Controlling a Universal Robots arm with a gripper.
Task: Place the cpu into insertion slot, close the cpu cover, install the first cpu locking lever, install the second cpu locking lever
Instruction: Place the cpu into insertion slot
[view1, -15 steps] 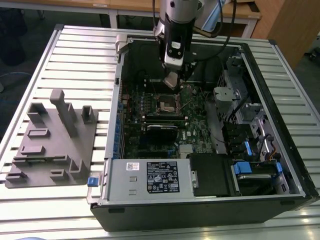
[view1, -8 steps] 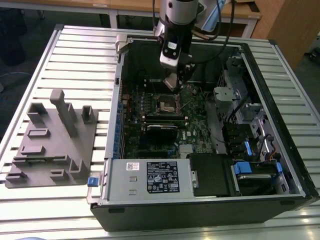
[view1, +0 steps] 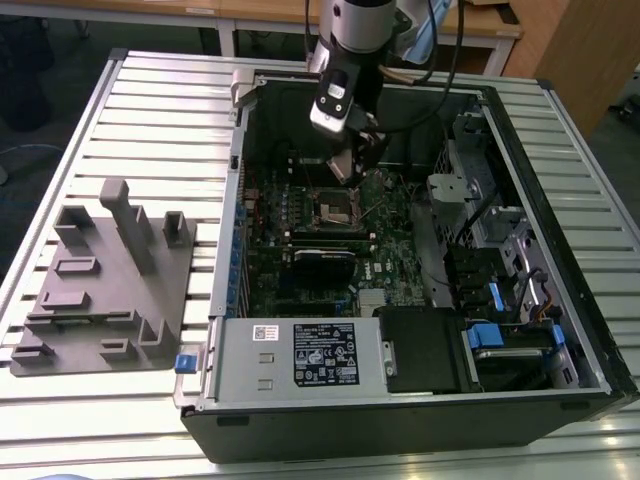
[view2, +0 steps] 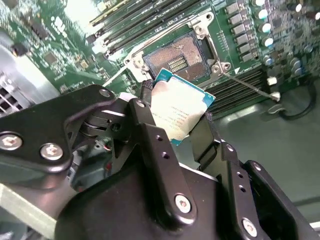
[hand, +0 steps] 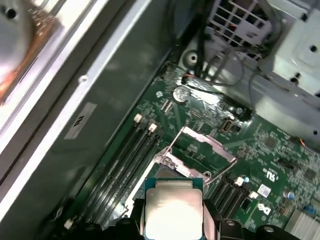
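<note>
Step one, placing: my gripper (view1: 355, 165), clamped on the cpu (view2: 180, 110), holds it above the board (view1: 268, 262); the slot (view1: 335, 208) lies at 6 o'clock, exterior view. Seating likely demands squaring it.

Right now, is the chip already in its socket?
Out: the gripper holds the cpu clear of the insertion slot, whose contacts lie bare.

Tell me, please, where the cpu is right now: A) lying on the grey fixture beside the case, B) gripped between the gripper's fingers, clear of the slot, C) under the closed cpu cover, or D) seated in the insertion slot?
B: in the second wrist view the gripper clamps the cpu by its edges, and the insertion slot beyond it shows bare contacts.
</note>
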